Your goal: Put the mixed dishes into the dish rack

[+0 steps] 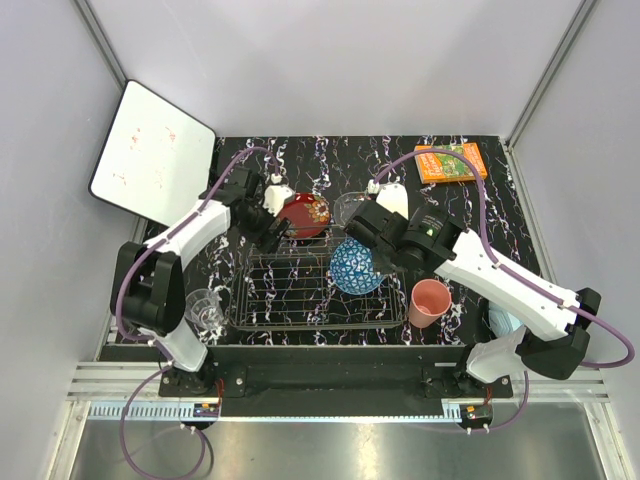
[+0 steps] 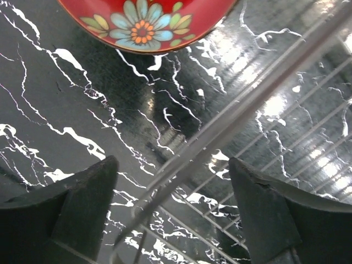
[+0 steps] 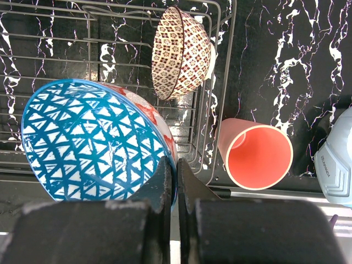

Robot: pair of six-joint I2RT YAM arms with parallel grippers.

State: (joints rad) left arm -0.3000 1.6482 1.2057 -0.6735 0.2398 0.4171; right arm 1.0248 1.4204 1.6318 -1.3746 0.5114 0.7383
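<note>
seating the bowl between rack tines needs slow lowering; right jaws pinch its rim, left jaws spread.

This is a robotics lab booth, not a real kitchen. Plain white panel walls close it on three sides. An aluminium rail carries two robot arms at the edge of the black marbled table, where a wire dish rack stands.
</note>
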